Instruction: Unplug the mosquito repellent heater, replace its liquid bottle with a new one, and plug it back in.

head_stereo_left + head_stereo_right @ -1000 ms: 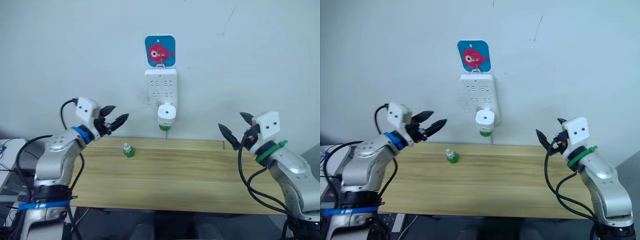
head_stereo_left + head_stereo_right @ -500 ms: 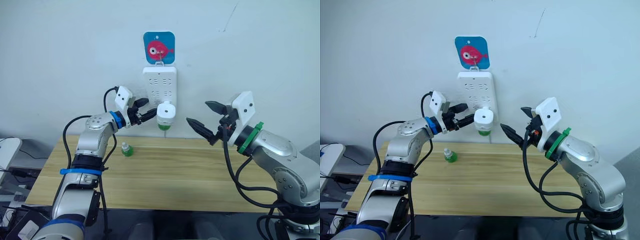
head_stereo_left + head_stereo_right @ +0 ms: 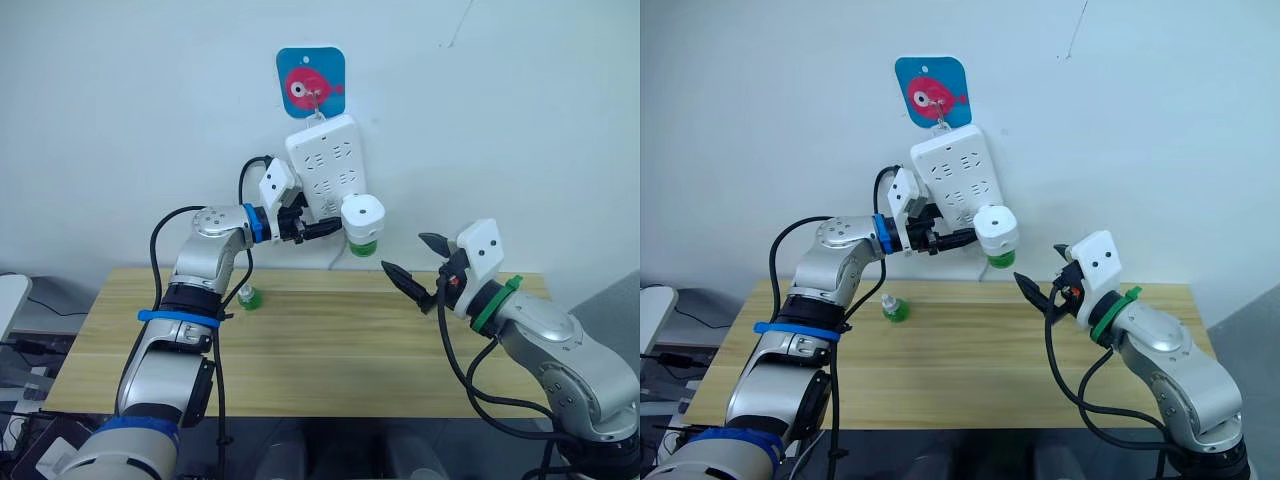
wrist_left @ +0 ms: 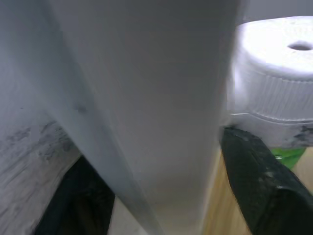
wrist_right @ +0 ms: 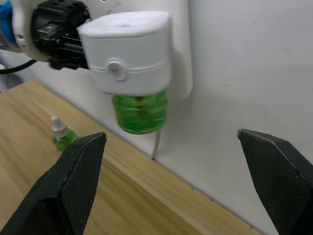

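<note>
On the wall above the light wooden table [image 3: 330,340], the long white plastic power strip [image 3: 325,165] hangs tilted from a hook on a blue sticker w/ a pink fish [image 3: 311,82]. Small white rounded plastic heater unit [image 3: 362,216] sits plugged in at the strip's lower end, its translucent green liquid bottle [image 3: 363,247] screwed in underneath. My left gripper [image 3: 318,228] is up at the strip's lower edge, black fingers straddling that edge, one tip right beside the heater body; can't tell if it's actually clamping anything. My right gripper [image 3: 413,265] hovers over the table, just right of the heater and a bit lower, fingers spread wide apart, nothing between them. The tiny green bottle w/ small white screw cap [image 3: 894,308] stands upright on the table near the wall, below my left forearm, well apart from both grippers.
</note>
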Robot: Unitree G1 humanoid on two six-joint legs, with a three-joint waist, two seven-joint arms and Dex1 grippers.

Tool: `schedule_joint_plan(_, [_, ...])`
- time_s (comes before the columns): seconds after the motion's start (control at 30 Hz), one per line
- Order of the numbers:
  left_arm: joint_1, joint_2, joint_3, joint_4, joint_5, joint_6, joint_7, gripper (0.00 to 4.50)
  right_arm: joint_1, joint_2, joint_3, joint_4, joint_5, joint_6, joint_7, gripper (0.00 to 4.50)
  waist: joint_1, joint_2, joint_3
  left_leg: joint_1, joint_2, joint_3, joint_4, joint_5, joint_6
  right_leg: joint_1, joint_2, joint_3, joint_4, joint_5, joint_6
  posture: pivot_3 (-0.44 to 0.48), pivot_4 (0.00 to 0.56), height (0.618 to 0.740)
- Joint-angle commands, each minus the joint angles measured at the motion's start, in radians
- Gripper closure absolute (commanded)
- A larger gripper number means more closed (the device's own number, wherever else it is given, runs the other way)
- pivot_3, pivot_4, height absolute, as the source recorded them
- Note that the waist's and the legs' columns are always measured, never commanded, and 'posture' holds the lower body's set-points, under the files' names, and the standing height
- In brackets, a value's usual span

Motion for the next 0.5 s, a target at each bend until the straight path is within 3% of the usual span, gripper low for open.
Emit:
schedule_joint_plan(0.03, [0.007,0.005,0.008,-0.041,-0.015,0.011,-0.026,2.57,-0.007,0.019,0.011,-0.052,-0.04,-0.017,-0.05,0.0,-0.001,0.0,0.003,-0.001,0.0,0.0,0.001,0.0,0.0,-0.001,0.0,0.0,0.0,0.0,0.0,-0.091,0.202,0.74])
schedule_joint_plan(0.1, [0.019,0.006,0.015,-0.064,-0.026,0.038,-0.021,3.09,-0.024,0.037,0.043,-0.06,-0.068,-0.015,-0.079,0.0,-0.006,0.0,0.004,-0.003,0.0,0.0,0.001,0.0,0.0,-0.003,0.0,0.0,0.0,0.0,0.0,-0.096,0.207,0.74])
schedule_joint_plan(0.5, [0.04,-0.013,0.019,-0.119,-0.024,0.105,0.009,3.12,-0.152,0.194,0.209,0.011,-0.203,-0.043,-0.174,0.0,-0.011,0.002,0.013,-0.005,-0.001,-0.003,0.002,0.0,0.0,-0.004,-0.001,-0.002,0.0,0.0,0.0,-0.098,0.234,0.74])
